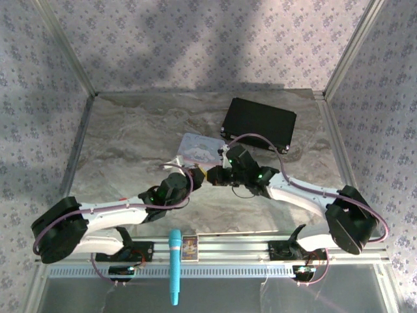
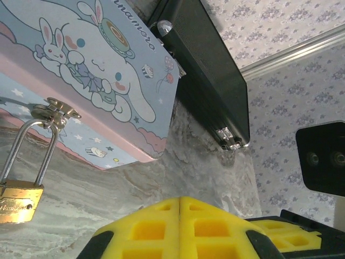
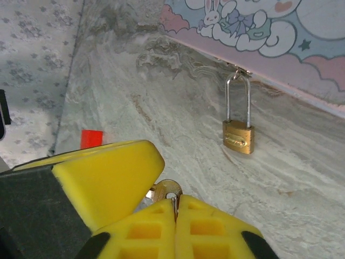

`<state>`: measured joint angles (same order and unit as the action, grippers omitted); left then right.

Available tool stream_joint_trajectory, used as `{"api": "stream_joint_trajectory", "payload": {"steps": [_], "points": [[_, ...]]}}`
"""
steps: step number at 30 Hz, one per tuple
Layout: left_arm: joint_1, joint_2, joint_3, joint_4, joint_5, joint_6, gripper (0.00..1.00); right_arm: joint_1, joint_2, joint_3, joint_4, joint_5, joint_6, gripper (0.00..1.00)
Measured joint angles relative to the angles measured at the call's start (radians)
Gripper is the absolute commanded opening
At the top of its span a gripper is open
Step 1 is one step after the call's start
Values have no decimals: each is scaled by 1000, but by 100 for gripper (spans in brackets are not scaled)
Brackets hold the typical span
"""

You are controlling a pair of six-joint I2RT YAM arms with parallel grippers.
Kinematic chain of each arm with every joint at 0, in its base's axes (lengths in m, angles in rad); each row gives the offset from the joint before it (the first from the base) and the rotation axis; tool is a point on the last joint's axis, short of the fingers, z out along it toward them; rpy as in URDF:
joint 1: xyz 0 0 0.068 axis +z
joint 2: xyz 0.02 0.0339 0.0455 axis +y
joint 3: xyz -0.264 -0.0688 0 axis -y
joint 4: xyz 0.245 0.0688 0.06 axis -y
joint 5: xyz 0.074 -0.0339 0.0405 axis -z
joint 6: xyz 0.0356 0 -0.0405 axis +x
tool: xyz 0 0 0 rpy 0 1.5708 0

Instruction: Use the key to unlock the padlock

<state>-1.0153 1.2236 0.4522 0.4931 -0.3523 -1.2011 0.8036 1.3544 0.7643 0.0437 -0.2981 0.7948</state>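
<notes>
Padlock: the padlock hangs by its shackle from the hasp of the tin, its brass body flat on the desk just off the tin's edge.
Long axis: shackle end toward the tin, body end away from it; the keyhole is probably in that far end.
Key: the key is pinched in the right tool, pads closed on it.
Left tool: the left tool has its pads pressed together, touching the right tool.
Bearing: the padlock lies between the tin and both tools, near them.
Nearer arm: cannot tell; the right carries the key.
Obstacles: the black case sits beyond the tin and the red block well away from it; bare desk lies between key and padlock.
</notes>
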Motion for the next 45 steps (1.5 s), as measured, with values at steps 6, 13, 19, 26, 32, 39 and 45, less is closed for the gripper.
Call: {"api": "stream_joint_trajectory", "payload": {"steps": [6, 13, 19, 26, 32, 39, 45], "points": [[67, -94, 0, -41, 53, 43, 0, -63, -79, -117, 113, -22, 21, 98], [227, -187, 0, -10, 282, 67, 0, -164, -176, -154, 372, -177, 48, 85], [237, -225, 19, 50, 440, 65, 0, -149, -98, -101, 551, -319, 117, 67], [238, -277, 18, 127, 488, 48, 0, -121, -81, -95, 672, -368, 164, 38], [237, -280, 13, 175, 488, 29, 0, -104, -75, -104, 719, -372, 182, 29], [237, -282, 13, 176, 488, 29, 0, -100, -75, -113, 732, -372, 185, 15], [237, -281, 10, 175, 494, 21, 0, -101, -75, -115, 733, -372, 185, 17]]}}
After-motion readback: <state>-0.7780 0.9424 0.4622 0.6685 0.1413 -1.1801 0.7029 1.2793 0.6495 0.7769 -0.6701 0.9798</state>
